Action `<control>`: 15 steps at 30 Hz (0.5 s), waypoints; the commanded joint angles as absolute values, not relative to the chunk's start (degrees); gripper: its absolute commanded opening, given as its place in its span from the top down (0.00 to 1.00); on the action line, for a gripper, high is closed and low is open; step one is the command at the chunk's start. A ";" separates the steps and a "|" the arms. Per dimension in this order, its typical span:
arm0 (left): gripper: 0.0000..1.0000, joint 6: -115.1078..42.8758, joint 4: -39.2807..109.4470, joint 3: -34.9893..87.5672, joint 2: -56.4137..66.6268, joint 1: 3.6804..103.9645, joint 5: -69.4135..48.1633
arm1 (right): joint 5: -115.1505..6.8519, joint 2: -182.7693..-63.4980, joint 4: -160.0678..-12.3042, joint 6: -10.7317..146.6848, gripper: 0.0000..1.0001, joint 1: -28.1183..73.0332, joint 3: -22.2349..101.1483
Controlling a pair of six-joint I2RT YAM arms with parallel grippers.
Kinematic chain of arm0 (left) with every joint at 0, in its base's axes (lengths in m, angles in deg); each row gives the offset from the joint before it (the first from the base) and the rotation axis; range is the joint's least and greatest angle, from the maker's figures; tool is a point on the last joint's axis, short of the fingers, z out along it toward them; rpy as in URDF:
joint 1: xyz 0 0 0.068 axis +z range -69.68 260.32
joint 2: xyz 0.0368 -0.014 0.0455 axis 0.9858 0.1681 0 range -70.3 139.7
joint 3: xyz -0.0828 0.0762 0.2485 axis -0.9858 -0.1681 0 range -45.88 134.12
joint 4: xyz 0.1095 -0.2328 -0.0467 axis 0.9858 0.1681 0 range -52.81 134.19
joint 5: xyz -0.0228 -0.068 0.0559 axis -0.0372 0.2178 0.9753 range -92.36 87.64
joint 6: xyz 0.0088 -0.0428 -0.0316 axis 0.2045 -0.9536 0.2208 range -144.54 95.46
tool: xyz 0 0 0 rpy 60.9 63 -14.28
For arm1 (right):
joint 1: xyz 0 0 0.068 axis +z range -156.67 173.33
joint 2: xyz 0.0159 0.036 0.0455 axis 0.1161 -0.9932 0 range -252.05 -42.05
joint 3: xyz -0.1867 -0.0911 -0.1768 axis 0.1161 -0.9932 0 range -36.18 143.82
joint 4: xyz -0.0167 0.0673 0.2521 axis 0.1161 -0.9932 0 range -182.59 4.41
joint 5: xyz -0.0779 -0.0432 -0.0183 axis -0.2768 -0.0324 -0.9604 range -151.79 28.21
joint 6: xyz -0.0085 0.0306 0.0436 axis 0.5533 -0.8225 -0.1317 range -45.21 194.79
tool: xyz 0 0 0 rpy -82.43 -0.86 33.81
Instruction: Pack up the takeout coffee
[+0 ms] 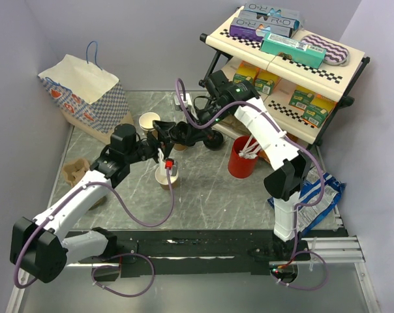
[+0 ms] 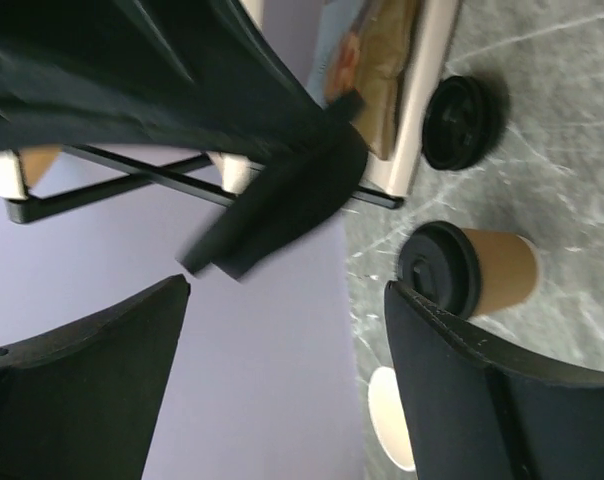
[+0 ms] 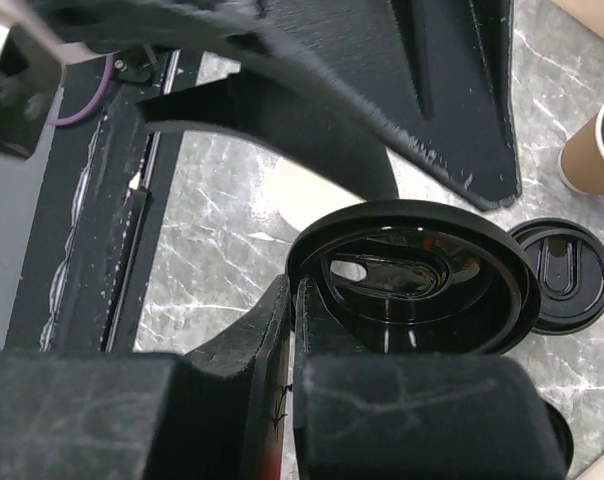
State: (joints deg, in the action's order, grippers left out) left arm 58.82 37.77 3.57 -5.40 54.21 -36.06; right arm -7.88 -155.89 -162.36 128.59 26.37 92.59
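Top external, grey marble tabletop, lilac walls, left hand released, right hand pinching lid

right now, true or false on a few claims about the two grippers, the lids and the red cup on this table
1. The right gripper pinches a round black plastic lid. True.
2. The left gripper is shut tight. False: its jaws stand open and empty.
3. The red cup of stirrers lies tipped over. False: it stands upright.
4. Another round black lid lies flat on the grey marble table. True.
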 commanded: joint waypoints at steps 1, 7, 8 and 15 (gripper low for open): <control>0.15 58.44 32.09 6.94 -4.30 52.46 -34.36 | -6.15 -156.84 -175.24 128.58 0.99 26.90 96.10; 0.16 63.78 35.32 7.20 -4.29 52.37 -36.28 | -6.94 -157.63 -175.50 128.84 0.99 26.99 96.98; 0.18 66.40 36.99 7.55 -4.12 52.37 -36.72 | -7.21 -157.63 -175.42 128.93 0.99 27.17 97.06; 0.34 73.90 44.48 9.05 -3.15 51.93 -37.43 | -8.53 -157.37 -175.50 129.63 0.99 28.05 96.71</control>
